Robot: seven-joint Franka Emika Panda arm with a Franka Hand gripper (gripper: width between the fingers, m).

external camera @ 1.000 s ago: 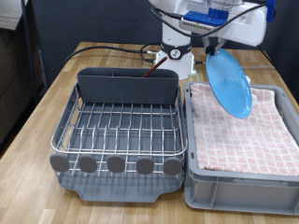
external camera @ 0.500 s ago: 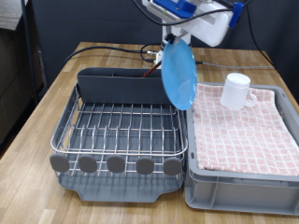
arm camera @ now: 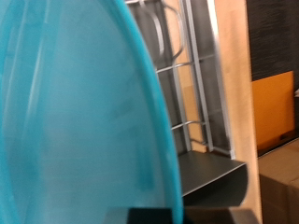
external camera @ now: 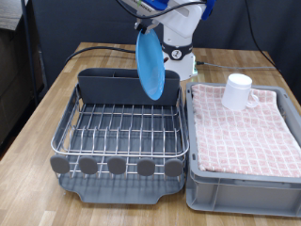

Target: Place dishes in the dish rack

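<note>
Gripper [external camera: 143,25] pinches the light-blue plate [external camera: 150,64] by its 12 o'clock rim (edge-on) above the dish rack [external camera: 119,128]; a thin grip could let it swing, clipping the back compartment [external camera: 127,87].

On the bench [external camera: 38,113], the dish rack [external camera: 120,132] sits at the exterior view's left, with the crate [external camera: 245,184] just beside it on the right. The plate [external camera: 149,64] hangs on edge from the end effector [external camera: 143,26] above the rack's back compartment [external camera: 127,87]. The mug [external camera: 238,91] stands on the cloth [external camera: 245,137] at the crate's far end.
</note>
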